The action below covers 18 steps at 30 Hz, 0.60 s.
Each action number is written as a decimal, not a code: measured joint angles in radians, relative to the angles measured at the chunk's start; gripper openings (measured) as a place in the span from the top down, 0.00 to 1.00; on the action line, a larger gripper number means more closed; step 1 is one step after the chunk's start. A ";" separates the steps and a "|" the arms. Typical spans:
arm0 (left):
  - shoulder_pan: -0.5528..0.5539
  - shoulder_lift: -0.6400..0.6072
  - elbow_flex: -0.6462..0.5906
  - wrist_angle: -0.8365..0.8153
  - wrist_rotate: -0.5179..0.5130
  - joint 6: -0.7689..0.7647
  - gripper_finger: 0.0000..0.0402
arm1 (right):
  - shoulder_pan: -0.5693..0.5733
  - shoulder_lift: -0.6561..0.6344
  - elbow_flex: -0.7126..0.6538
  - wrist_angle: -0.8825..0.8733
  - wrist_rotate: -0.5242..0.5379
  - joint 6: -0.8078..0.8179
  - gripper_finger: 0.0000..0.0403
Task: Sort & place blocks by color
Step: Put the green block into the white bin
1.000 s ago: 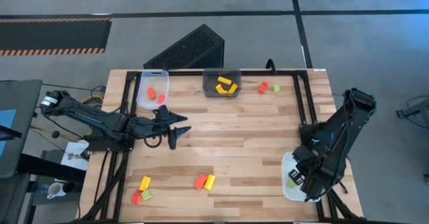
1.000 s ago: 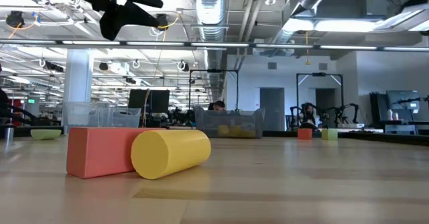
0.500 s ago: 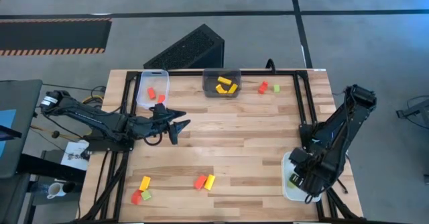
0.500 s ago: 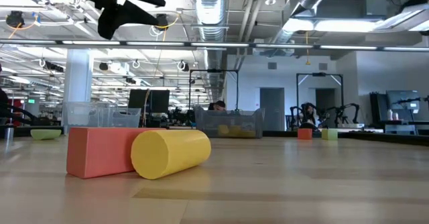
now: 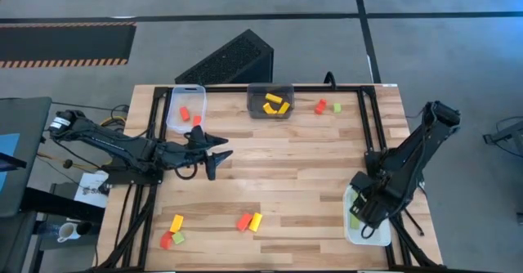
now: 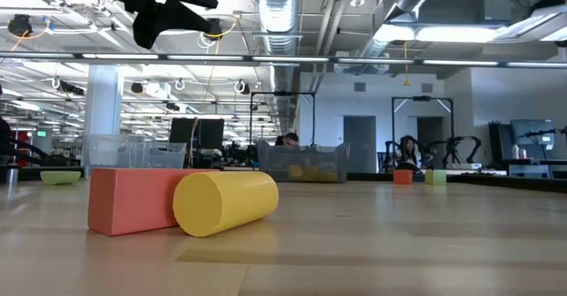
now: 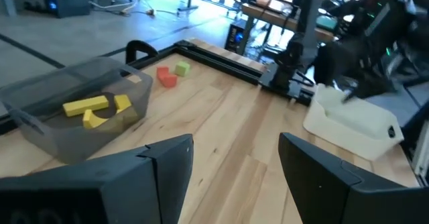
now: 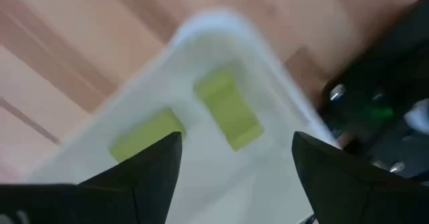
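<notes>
Over the white tray [image 5: 368, 234], the right gripper [image 8: 231, 158] hangs with its fingers spread and nothing in them, and two green blocks [image 8: 226, 109] lie in that tray. Near the clear tray [image 5: 175, 116], the left gripper [image 5: 214, 152] is spread and empty too. Red and yellow blocks [image 5: 250, 221] lie loose on the table [image 5: 294, 167].

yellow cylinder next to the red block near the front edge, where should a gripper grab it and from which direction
The yellow cylinder lies on its side with its curved wall touching the red block along one side. Probably best to come straight down from above and close the fingers on its two flat round ends, since the block blocks one curved side and the round wall could roll or slip.
</notes>
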 joint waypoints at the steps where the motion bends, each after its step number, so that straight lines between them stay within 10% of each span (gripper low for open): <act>1: 0.000 0.000 0.000 0.000 0.013 0.009 0.49 | -0.013 -0.015 0.026 -0.040 0.033 0.000 0.24; 10: 0.000 0.000 0.000 0.003 0.067 0.058 0.49 | -0.450 -0.179 0.091 -0.143 0.313 -0.269 0.25; 18: 0.000 0.000 0.000 0.003 0.134 0.069 0.49 | -1.209 -0.203 0.066 0.209 0.158 -0.959 0.25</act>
